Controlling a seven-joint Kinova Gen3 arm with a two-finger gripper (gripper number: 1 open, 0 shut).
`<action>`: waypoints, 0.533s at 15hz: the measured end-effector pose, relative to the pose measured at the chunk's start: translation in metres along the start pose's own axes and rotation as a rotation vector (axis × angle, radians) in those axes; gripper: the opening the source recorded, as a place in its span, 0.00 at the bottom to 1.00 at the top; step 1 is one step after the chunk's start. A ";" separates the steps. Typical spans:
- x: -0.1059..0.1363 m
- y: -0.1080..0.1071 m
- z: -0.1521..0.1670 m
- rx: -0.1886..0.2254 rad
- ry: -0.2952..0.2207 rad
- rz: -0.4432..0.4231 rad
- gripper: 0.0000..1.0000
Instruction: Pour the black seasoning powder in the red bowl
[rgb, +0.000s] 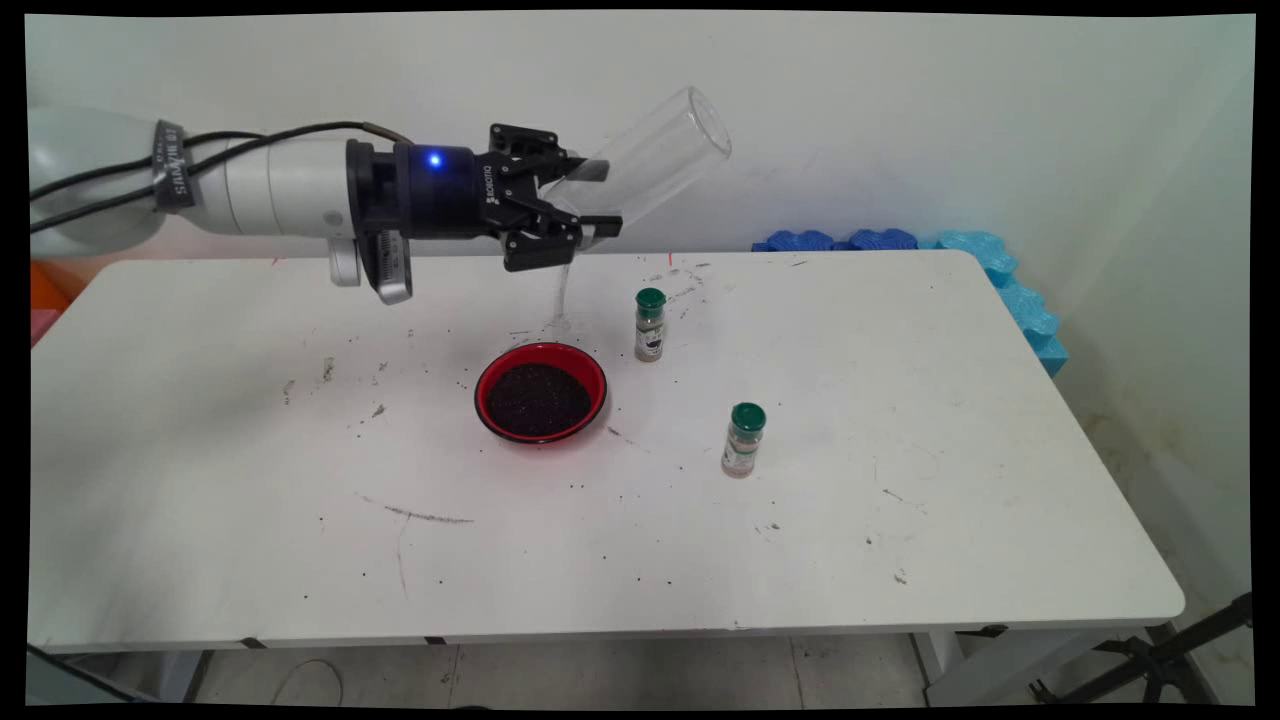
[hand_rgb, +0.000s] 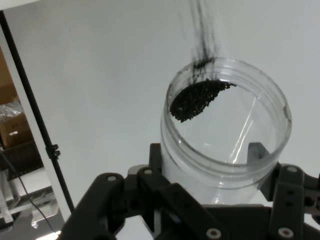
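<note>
Main view: the arm reaches in level from nine o'clock, high above the tabletop, and the tool is clamped across a clear plastic jar. The jar is tilted, its flat closed end pointing up toward two o'clock and its open mouth down at eight o'clock, inside the tool's grip. It looks almost empty, see-through from end to end. A thin, pale stream falls from the mouth straight down and lands at the far rim of the red bowl. The bowl sits on the tabletop below the tool, red inside, filled with dark granules. At two o'clock from the bowl, just beside it, stands a small spice bottle with a green cap; a second green-capped bottle stands upright at four o'clock, a little apart. Dark specks are scattered over the white surface. Blue foam pieces lie along the far right edge by the wall.

Hand view: the jar fills the centre, held between the two fingers. A small heap of black granules clings at the jar's rim at eleven o'clock, and dark streaks run away from it toward twelve.
</note>
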 end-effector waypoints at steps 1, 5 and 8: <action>0.000 0.000 -0.001 -0.008 -0.003 -0.008 0.00; 0.000 0.001 -0.007 -0.027 -0.018 -0.026 0.00; -0.001 0.001 -0.011 -0.034 -0.029 -0.035 0.00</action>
